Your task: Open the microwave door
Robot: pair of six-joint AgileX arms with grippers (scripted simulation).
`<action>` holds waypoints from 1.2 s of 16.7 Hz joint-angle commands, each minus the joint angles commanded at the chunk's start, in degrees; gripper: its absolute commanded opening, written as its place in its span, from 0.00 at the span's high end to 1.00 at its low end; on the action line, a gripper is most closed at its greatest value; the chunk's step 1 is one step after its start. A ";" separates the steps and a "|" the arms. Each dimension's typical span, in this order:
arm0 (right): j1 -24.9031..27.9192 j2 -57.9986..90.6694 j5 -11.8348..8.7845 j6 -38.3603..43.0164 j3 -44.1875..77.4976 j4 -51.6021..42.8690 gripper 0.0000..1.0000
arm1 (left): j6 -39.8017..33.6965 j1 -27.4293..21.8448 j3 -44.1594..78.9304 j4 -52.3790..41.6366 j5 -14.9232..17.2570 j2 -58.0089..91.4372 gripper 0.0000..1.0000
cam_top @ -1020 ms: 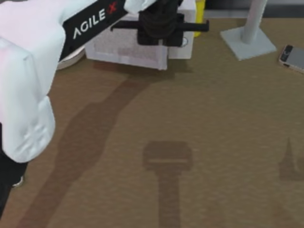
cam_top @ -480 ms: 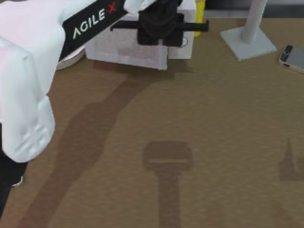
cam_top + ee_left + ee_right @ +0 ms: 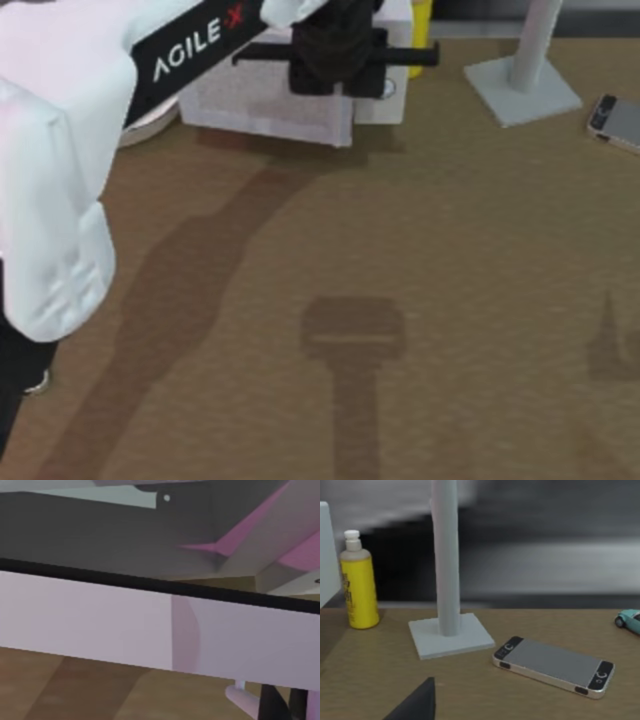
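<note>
Left arm reaches across to the far edge of the surface (image 3: 430, 260), its left gripper (image 3: 338, 55) over the front of the microwave (image 3: 290, 100), which sits at the far edge, left of centre. The microwave door (image 3: 270, 115) faces the near side; whether it's ajar can't be told from above. Left wrist view is filled by a pale panel edge at close range. State of the left jaws: cannot tell, nor whether they have hold of anything. Right gripper visible only as a dark finger at the bottom left of the right wrist view. Yellow bottle (image 3: 359, 587), grey stand (image 3: 449, 580) and phone (image 3: 552, 666) sit toward the far right corner; teal toy car (image 3: 630, 620) beyond the phone.
</note>
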 joint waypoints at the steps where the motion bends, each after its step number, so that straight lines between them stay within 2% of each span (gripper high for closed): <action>1: 0.00 0.00 0.00 0.00 0.00 0.00 0.00 | -0.20 -0.45 -0.09 0.03 0.26 0.33 1.00; 4: 0.00 0.00 0.00 0.00 0.00 0.00 0.00 | 1.29 -0.16 -2.51 1.58 0.53 -1.54 1.00; 9: 0.00 0.00 0.00 0.00 0.00 0.00 0.00 | 5.61 0.56 -11.66 6.06 2.71 -6.80 1.00; 20: 0.00 0.00 0.00 0.00 0.00 0.00 0.00 | 5.85 0.60 -12.08 6.33 2.87 -7.11 1.00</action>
